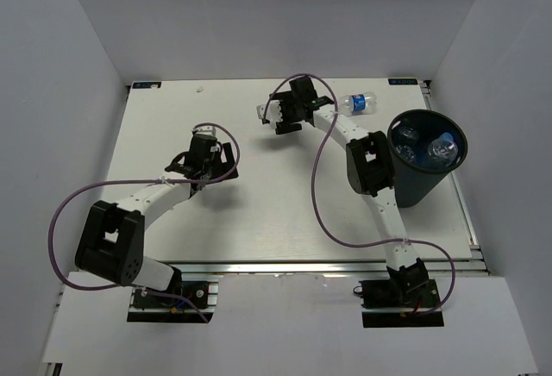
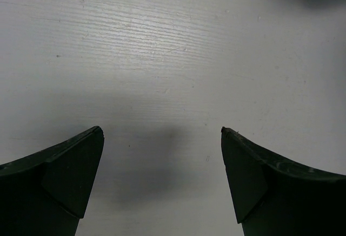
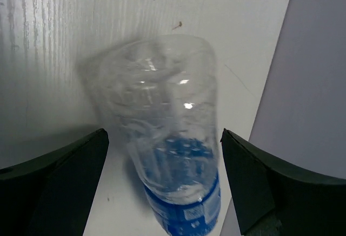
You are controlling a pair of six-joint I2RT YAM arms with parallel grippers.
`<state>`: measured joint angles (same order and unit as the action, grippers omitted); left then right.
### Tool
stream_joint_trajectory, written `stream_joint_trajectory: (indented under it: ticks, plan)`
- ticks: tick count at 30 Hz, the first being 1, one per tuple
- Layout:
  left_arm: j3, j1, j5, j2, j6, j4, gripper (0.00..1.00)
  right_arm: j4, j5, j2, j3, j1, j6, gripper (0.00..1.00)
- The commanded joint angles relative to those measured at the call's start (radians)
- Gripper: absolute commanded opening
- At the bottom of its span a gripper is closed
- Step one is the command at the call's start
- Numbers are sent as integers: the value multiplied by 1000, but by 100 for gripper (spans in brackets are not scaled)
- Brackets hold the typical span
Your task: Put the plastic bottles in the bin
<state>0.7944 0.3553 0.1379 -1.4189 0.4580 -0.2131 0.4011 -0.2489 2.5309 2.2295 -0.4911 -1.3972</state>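
Approach step: 2 bottles lie on the bench (image 1: 259, 212), one at its far edge, near the bin (image 1: 412, 188), which holds at least 2 more bottles (image 1: 440, 147). The right fingers (image 3: 59, 182) frame the other, spread wide and not gripping. The left fingers (image 2: 59, 176) are released and empty. Next, I judge: advance, clench mid-body, carry over the rim.

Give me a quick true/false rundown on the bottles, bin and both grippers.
1. A plastic bottle lies on the table, outside the bin. True.
2. The bin is empty. False: bottles lie inside.
3. The right gripper is shut on a bottle. False: its jaws stand open, with the bottle between them.
4. The left gripper is open, with only bare table between its jaws. True.
5. The bin stands on the left arm's side. False: it is on the right arm's side.
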Motion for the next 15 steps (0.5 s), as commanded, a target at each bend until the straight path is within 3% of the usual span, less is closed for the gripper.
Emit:
stream_joint_trajectory:
  ticks: [1, 5, 7, 8, 9, 11, 15]
  plan:
    - [42, 1, 25, -9, -19, -2, 98, -116, 5, 48, 32, 5, -45, 90]
    - [48, 1, 19, -28, -22, 1, 98, -102, 7, 69, 25, 5, -33, 89]
    - [49, 1, 16, -29, -19, 3, 98, -84, 10, 63, 25, 5, -28, 84]
    - [49, 1, 17, -29, -18, 3, 98, -81, 10, 55, 21, 3, -23, 74]
    - [49, 1, 17, -31, -16, 1, 98, -82, 10, 39, 18, 3, -20, 43]
    - [49, 1, 22, -28, -12, 0, 98, -88, 0, 16, 9, -4, -11, 31]
    - [54, 1, 34, 7, -1, -14, 98, -172, -53, -93, -36, -42, 20, 24]
